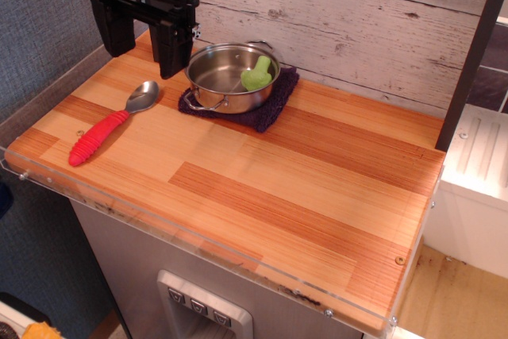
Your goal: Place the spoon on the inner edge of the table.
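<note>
The spoon (107, 126) lies flat on the wooden table (262, 188) near its left edge. Its shiny silver bowl points up and right toward the pot. Its ribbed red handle runs down and left toward the front left corner. My black gripper (143, 49) hangs above the back left part of the table, just behind and above the spoon's bowl. Its two fingers are spread apart and nothing is between them. It is not touching the spoon.
A steel pot (230, 77) with a small green toy vegetable (256, 75) inside stands on a dark purple cloth (266, 109) at the back. A whitewashed plank wall runs behind. A clear plastic rim (198, 248) lines the front edge. A dark post (472, 53) stands at the right.
</note>
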Controlling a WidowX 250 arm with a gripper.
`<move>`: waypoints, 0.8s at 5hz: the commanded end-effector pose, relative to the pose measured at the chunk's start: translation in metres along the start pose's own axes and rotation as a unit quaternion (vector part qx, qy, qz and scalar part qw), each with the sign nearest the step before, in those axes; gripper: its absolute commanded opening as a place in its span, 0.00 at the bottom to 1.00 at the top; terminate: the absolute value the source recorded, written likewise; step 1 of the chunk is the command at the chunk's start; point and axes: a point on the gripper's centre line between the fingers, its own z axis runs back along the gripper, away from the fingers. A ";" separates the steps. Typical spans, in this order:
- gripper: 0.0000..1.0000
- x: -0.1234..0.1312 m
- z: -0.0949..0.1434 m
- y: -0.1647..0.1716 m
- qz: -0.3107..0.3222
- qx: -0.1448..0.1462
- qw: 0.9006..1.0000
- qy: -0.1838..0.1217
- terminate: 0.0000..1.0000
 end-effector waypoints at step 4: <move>1.00 -0.012 -0.048 0.078 0.013 0.039 0.999 0.002 0.00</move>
